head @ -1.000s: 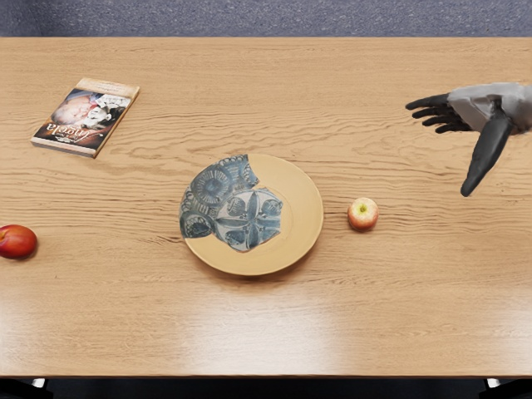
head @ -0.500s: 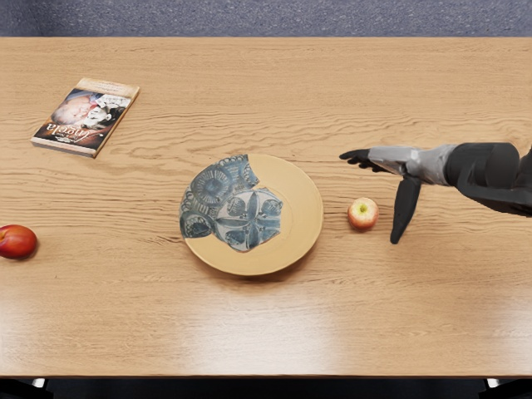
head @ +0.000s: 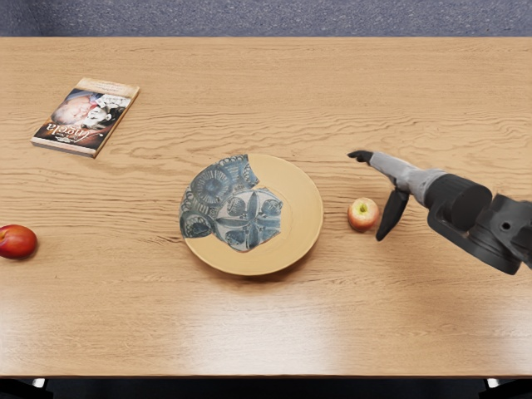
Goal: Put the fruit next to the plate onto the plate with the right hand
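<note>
A small red-yellow apple (head: pixel 362 214) rests on the table just right of the tan plate (head: pixel 305 208), which has a blue patterned centre. My right hand (head: pixel 376 193) comes in from the right edge and hovers right beside the apple, its fingers spread open: the upper fingers (head: pixel 362 156) point left above the apple, while the thumb (head: pixel 391 215) hangs down just to the apple's right. Nothing is held. The left arm is out of sight.
A second red apple (head: pixel 17 241) lies at the far left edge. A book (head: pixel 86 115) lies at the back left. The table's front edge runs along the bottom of the picture.
My right hand came down and leftward from the far right, and over the last half second settled lower and closer beside the apple. The apple and plate have not moved.
</note>
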Robot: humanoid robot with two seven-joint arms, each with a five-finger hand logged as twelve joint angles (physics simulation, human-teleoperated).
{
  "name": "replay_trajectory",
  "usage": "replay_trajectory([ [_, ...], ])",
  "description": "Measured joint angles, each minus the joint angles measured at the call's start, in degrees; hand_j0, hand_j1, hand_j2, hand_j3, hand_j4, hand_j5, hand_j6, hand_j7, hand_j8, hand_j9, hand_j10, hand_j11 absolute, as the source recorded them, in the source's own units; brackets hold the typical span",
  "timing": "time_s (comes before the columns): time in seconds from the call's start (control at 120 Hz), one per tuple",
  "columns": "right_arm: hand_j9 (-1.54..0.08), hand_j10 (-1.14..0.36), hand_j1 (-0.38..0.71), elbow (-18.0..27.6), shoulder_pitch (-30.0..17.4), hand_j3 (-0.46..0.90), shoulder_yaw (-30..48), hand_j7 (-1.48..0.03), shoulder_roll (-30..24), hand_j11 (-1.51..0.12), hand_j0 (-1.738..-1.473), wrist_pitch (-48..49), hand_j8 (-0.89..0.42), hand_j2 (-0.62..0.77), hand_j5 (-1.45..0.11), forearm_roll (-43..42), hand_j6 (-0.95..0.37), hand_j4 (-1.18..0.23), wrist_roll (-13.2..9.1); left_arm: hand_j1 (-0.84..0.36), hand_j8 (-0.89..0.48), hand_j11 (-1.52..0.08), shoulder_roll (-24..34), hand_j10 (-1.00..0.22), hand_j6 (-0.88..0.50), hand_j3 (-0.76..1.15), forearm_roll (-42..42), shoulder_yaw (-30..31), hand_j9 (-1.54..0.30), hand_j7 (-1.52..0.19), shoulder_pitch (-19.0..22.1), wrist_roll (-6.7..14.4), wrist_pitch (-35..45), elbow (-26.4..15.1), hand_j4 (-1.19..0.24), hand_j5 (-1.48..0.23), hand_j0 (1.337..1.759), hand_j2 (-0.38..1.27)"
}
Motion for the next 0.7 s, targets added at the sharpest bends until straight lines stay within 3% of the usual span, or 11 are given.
replay_trajectory([
  [0.45, -0.32, -0.25, -0.05, -0.2, -3.3, 0.0, -0.1, -0.32, 1.7, -0.32, -1.658, -2.6, -0.25, -0.05, -0.32, -3.6, -0.25, -0.25, 0.0, 0.34, -0.01, -0.01, 0.0, -0.01, -0.01, 0.0, 0.0, 0.0, -0.01, -0.01, 0.0, 0.0, 0.0, 0.0, -0.01, -0.01, 1.658, 0.0],
  [0.7, -0.54, -0.42, 0.15, 0.0, -4.0, 0.0, -0.2, -0.54, 1.8, -0.54, -1.658, -3.5, -0.42, -0.07, -0.54, -3.7, -0.42, -0.42, 0.0, 0.34, -0.01, -0.01, 0.0, -0.01, -0.01, 0.0, 0.0, 0.0, -0.01, -0.01, 0.0, 0.0, 0.0, 0.0, -0.01, -0.01, 1.658, 0.0],
])
